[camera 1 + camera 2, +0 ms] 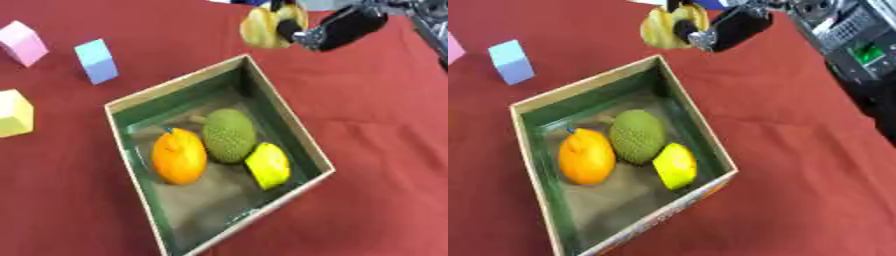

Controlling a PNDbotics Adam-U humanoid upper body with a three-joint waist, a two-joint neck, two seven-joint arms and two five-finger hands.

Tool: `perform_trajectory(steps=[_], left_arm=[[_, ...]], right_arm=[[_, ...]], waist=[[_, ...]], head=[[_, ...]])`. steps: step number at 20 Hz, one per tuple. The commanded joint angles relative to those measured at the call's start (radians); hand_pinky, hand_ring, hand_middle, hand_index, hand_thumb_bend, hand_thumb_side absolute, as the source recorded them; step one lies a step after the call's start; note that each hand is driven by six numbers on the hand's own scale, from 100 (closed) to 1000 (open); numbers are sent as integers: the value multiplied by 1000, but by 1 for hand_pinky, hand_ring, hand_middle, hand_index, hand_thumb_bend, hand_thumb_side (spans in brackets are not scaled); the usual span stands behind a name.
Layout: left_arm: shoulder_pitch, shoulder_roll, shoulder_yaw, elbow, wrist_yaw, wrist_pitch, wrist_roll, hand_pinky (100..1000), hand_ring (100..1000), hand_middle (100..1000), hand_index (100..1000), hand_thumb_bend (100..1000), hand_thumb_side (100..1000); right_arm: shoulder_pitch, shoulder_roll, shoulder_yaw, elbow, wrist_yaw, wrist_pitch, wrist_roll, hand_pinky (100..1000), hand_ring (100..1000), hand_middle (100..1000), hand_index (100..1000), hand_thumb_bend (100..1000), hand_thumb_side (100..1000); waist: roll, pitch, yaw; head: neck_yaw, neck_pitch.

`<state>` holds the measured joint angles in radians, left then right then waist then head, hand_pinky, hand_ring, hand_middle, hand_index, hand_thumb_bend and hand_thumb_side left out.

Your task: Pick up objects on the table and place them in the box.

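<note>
Tablecloth of deep red (367,150) carries a tan cardboard box with green inner walls (302,142) at mid-table, already holding a bumpy green oval fruit (229,135), a smooth orange fruit (179,156) and a yellow lemon-shaped fruit (268,165). Near the far edge, the black right hand (328,31) is curled round a pale yellow bread roll (261,27), not yet over the box. A yellow cube (14,113), blue cube (96,61) and pink cube (24,43) wait along the left edge. No left hand shows.
</note>
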<state>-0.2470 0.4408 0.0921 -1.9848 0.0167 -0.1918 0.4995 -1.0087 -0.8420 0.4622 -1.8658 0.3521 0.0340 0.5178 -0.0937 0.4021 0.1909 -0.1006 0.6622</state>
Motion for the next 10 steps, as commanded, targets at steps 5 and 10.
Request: perform_trajectory(steps=[5,10], left_arm=[[1,14,9,-15,1,4,-7,763,688,656,793,150,624],[4,9,8,-15,4,4,-9,763,687,656,793,149,626]], right_arm=[[3,-16,44,-133,-46,23,19,789,680,474,607,154,100],[23,9,90,-134,-11,25,52,788,680,475,608,133,100]], waist=[[18,-45,-3],[21,-48,-4]], head=[[22,10],[32,10]])
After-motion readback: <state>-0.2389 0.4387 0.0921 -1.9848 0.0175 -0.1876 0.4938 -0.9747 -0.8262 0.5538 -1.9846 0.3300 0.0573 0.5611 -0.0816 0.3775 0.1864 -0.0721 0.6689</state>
